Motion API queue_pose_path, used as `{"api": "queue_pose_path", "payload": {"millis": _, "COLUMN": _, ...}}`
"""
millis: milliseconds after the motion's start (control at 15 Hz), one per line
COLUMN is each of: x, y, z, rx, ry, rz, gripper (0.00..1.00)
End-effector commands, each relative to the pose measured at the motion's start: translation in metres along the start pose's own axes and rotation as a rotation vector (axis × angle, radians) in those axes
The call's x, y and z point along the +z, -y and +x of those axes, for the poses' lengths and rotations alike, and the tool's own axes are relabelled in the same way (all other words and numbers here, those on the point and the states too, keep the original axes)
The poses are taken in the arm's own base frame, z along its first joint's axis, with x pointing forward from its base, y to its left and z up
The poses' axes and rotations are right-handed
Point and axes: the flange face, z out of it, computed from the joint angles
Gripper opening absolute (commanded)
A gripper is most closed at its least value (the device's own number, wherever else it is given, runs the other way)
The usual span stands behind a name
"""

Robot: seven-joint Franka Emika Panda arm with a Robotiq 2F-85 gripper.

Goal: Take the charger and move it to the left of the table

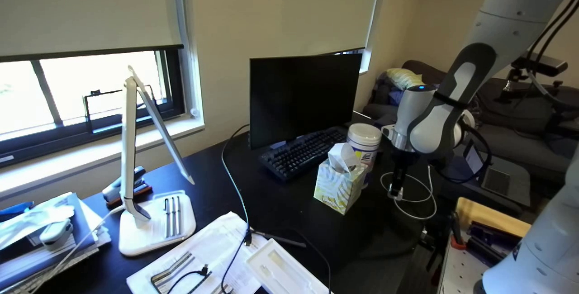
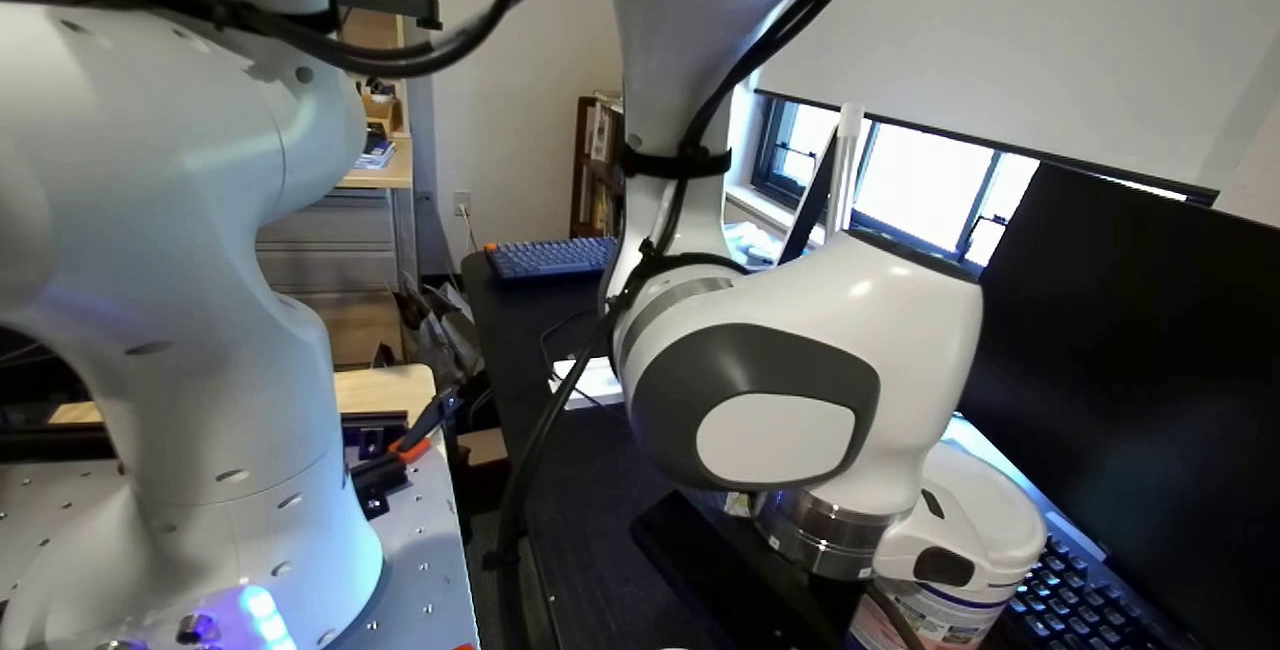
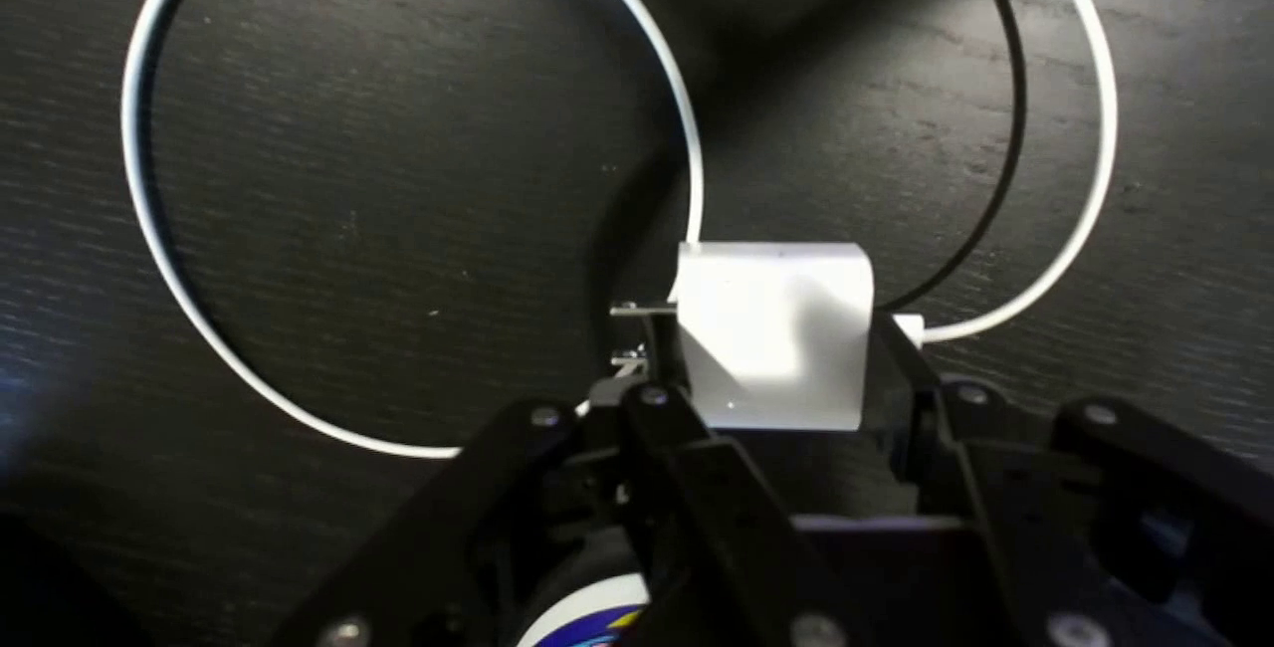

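Note:
The charger [image 3: 776, 304], a white block with two metal prongs and a white cord, fills the space between my gripper's [image 3: 776, 368] fingers in the wrist view. Both fingers are shut on its sides, prongs pointing left. The cord [image 3: 1107, 119] falls in wide loops, its shadow lying apart from it, so part of it is raised. In an exterior view my gripper [image 1: 398, 187] points down over the right part of the black table [image 1: 280, 208], with cord loops beside it. How high the block hangs is hard to tell. The arm hides the charger in an exterior view [image 2: 760, 400].
Close to the gripper stand a tissue box [image 1: 337, 187] and a wipes canister [image 1: 364, 138]. Behind them are a keyboard [image 1: 307, 151] and monitor [image 1: 303, 99]. Farther left are a white lamp [image 1: 129, 149], papers [image 1: 217, 244], a white tray [image 1: 285, 269] and loose dark cables.

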Motion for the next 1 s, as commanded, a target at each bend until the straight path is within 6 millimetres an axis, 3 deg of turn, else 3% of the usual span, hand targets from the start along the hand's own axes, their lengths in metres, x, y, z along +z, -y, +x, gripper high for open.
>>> {"api": "queue_pose_path", "payload": {"millis": 0, "x": 0.005, "y": -0.003, "z": 0.003, "rx": 0.004, "ry": 0.011, "rz": -0.003, "gripper": 0.20}}
{"api": "queue_pose_path", "payload": {"millis": 133, "x": 0.011, "y": 0.010, "z": 0.010, "rx": -0.042, "ry": 0.014, "rz": -0.005, "gripper": 0.20}}
{"api": "queue_pose_path", "payload": {"millis": 333, "x": 0.013, "y": 0.057, "z": 0.023, "rx": -0.166, "ry": -0.011, "rz": -0.015, "gripper": 0.20}}
{"api": "queue_pose_path", "payload": {"millis": 400, "x": 0.015, "y": 0.066, "z": 0.038, "rx": -0.207, "ry": -0.024, "rz": -0.025, "gripper": 0.20}}
{"api": "queue_pose_path", "payload": {"millis": 533, "x": 0.014, "y": 0.096, "z": 0.050, "rx": -0.295, "ry": -0.033, "rz": -0.035, "gripper": 0.20}}
{"api": "queue_pose_path", "payload": {"millis": 667, "x": 0.021, "y": 0.125, "z": 0.057, "rx": -0.359, "ry": -0.029, "rz": -0.029, "gripper": 0.20}}
{"api": "queue_pose_path", "payload": {"millis": 933, "x": 0.017, "y": 0.177, "z": 0.072, "rx": -0.484, "ry": -0.074, "rz": -0.027, "gripper": 0.20}}
